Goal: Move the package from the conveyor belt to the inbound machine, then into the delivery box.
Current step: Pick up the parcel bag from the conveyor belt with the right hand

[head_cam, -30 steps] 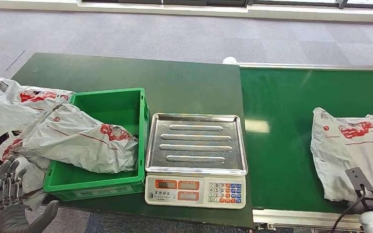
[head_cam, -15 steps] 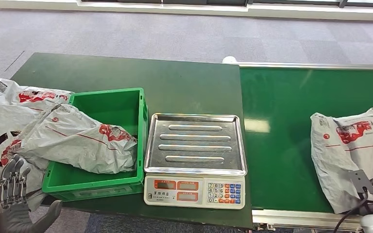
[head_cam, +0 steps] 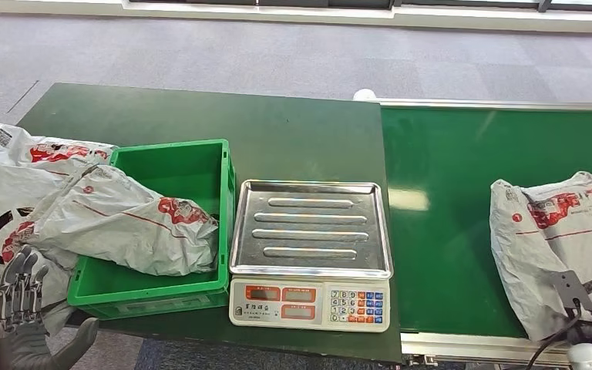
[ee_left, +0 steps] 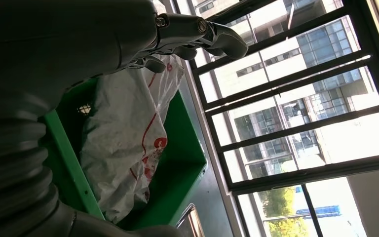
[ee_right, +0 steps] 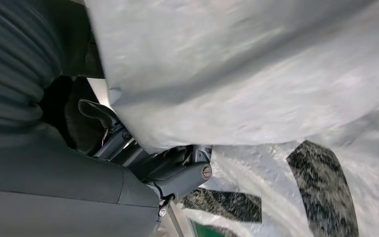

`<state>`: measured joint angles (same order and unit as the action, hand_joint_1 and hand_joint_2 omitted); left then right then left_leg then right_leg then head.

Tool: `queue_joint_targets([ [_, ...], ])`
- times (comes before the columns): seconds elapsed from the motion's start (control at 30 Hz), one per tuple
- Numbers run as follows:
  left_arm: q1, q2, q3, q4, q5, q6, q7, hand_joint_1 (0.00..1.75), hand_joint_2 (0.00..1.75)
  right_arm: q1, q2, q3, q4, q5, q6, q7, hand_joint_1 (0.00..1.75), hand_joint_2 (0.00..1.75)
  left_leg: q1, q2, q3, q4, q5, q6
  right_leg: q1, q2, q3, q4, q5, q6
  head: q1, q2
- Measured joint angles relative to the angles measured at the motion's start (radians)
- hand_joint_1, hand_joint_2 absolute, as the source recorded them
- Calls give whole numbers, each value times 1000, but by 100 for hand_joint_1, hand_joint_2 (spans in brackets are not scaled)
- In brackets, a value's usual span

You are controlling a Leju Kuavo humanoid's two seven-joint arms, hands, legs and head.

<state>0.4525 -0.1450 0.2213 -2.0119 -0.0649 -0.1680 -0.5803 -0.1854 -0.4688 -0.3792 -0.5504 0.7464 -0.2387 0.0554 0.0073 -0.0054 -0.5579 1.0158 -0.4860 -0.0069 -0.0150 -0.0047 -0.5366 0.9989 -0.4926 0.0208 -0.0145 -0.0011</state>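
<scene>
A grey package with red print (head_cam: 555, 231) lies on the green conveyor belt (head_cam: 462, 193) at the right. My right hand (head_cam: 586, 327) is at its near edge by the belt's front rail. In the right wrist view the package (ee_right: 256, 74) drapes over my right hand (ee_right: 177, 173), whose fingers close on its edge from underneath. The steel-topped inbound scale (head_cam: 311, 227) is bare. The green delivery box (head_cam: 177, 169) stands left of it, with another grey package (head_cam: 131, 223) across it. My left hand (head_cam: 19, 324) hangs open, low at the near left of the box.
More grey packages (head_cam: 8, 177) are piled on the dark green table left of the box. The left wrist view looks past my left hand's fingers (ee_left: 197, 34) to the green box (ee_left: 182, 163) and its package (ee_left: 128, 128). Grey floor lies beyond the table.
The package on the belt has shifted slightly left and its near edge has drawn toward me with my right hand. My left hand has shifted a little right.
</scene>
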Motion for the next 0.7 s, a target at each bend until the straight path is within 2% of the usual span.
queue_joint_targets([
  [0.1, -1, 0, 0, 0, 0, 2, -5, 0, 175, 18, 20, -10, -72, -70, -31, -88, 175, 175, 0, 0, -4, 0, 0, 0, 0, 1, -1, 0, 0, 0, 0, 0],
  [0.23, -5, 4, -4, 5, 2, 26, -21, 0, 175, 50, 64, -13, -254, -240, -58, -226, 175, 175, 0, 1, -7, 0, 0, -1, 0, 1, -3, 1, 0, 0, 0, 0],
  [0.3, -8, 6, -9, 9, 2, 42, -37, 0, 175, 61, 105, 6, -384, -310, -85, -317, 175, 175, 0, 1, -10, -1, 1, -1, 0, 2, -5, 4, 1, -1, 0, 0],
  [0.37, -16, 6, -16, 12, 2, 59, -54, 0, 175, 54, 155, 52, -514, -331, -114, -420, 175, 175, 0, 5, -12, -1, 1, -2, 1, 6, -8, 5, 1, -2, 0, 0],
  [0.4, -23, 6, -21, 14, 0, 68, -59, 0, 175, 43, 181, 86, -571, -323, -130, -442, 175, 175, 0, 7, -12, -1, 1, -3, 1, 8, -9, 5, 2, -3, 0, 0],
  [0.53, -45, 15, -50, 17, 1, 113, -62, 0, 175, -44, 277, 270, -727, -280, -226, -363, 175, 175, 2, 8, -6, -1, 5, -6, 2, 9, -12, 7, 3, -6, 0, 0],
  [0.6, -51, 25, -63, 16, 9, 130, -60, 0, 175, -82, 303, 365, -769, -279, -264, -336, 175, 175, 2, 7, -5, -1, 6, -8, 2, 7, -13, 8, 4, -7, 0, 0],
  [0.7, -52, 39, -73, 16, 16, 142, -60, 0, 175, -104, 323, 449, -821, -291, -280, -325, 175, 175, 2, 3, -6, -1, 7, -8, 2, 4, -13, 8, 4, -7, 0, 0],
])
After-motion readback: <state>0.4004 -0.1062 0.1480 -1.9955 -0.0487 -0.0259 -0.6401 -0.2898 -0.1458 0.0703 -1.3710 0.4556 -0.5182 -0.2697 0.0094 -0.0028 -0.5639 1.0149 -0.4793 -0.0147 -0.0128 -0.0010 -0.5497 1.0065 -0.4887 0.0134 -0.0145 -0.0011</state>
